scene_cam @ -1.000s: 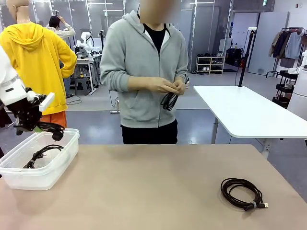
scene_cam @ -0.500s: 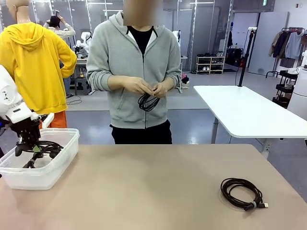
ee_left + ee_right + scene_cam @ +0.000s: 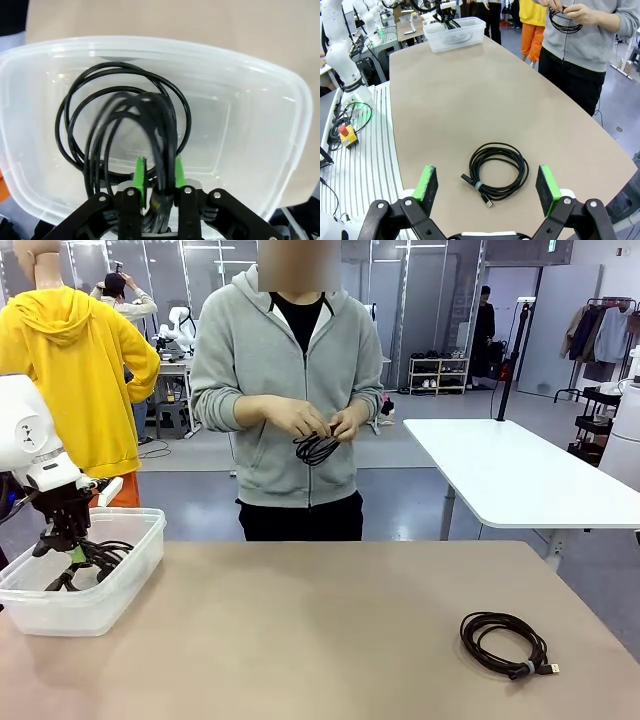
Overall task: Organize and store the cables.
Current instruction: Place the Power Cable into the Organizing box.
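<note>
In the last second the left gripper [image 3: 159,173], jaws clamped on a cable coil [image 3: 164,120], sank inside the bin [image 3: 270,115], release likely next; right gripper [image 3: 486,185] gapes empty, well apart from the bin.

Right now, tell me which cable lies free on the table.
The coil on the robot's right; the left claw grips another cable, and the person's hands hold a third.

Your right hand [image 3: 486,186] hangs wide open over the table [image 3: 470,100], a coiled cable [image 3: 477,184] lying beyond and below its pads.
</note>
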Robot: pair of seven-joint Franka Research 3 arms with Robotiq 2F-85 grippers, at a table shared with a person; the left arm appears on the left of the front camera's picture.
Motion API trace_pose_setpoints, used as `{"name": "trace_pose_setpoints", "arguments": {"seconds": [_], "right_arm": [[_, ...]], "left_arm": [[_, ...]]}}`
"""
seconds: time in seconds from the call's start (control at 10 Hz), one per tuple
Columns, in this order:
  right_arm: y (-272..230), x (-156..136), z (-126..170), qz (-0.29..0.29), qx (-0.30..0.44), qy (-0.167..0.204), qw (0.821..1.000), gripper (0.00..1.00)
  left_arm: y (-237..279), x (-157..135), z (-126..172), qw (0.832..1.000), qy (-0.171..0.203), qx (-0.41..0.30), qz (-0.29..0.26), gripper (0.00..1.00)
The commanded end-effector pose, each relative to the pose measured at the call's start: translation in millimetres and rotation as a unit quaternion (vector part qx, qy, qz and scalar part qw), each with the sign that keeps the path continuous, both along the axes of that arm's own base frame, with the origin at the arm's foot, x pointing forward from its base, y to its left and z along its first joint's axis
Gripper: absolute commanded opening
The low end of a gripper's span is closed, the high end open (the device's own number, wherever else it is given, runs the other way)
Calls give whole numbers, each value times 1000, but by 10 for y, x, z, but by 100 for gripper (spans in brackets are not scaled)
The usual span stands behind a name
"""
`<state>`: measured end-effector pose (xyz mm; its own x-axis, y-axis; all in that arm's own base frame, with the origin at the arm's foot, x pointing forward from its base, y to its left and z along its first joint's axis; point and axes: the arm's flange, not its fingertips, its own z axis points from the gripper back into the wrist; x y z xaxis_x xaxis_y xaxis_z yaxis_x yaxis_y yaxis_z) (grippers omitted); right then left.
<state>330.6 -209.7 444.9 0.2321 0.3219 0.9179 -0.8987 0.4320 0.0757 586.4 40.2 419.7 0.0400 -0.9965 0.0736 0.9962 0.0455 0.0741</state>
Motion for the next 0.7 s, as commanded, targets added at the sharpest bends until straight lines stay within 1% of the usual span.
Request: {"name": "trace_pose_setpoints", "arguments": {"seconds": [0.0,0.1,0.2,0.3,0.5,0.6], "right_arm": [[36,-1,28,-15,4,5,1000,100],[36,-1,28,-15,4,5,1000,100],[36,-1,28,-15,4,5,1000,100],[36,-1,28,-15,4,5,1000,100],[36,-1,28,-15,4,5,1000,100],[36,-1,28,-15,4,5,1000,100]], "left_arm": [[-5,-30,150,1000,5,17,4,60],[-18,-67,203,1000,9,20,6,77],[-6,-106,262,1000,15,14,20,84],[2,-171,332,999,17,12,31,100],[-66,-278,467,999,11,12,33,100],[-136,-320,512,999,6,21,38,95]]}}
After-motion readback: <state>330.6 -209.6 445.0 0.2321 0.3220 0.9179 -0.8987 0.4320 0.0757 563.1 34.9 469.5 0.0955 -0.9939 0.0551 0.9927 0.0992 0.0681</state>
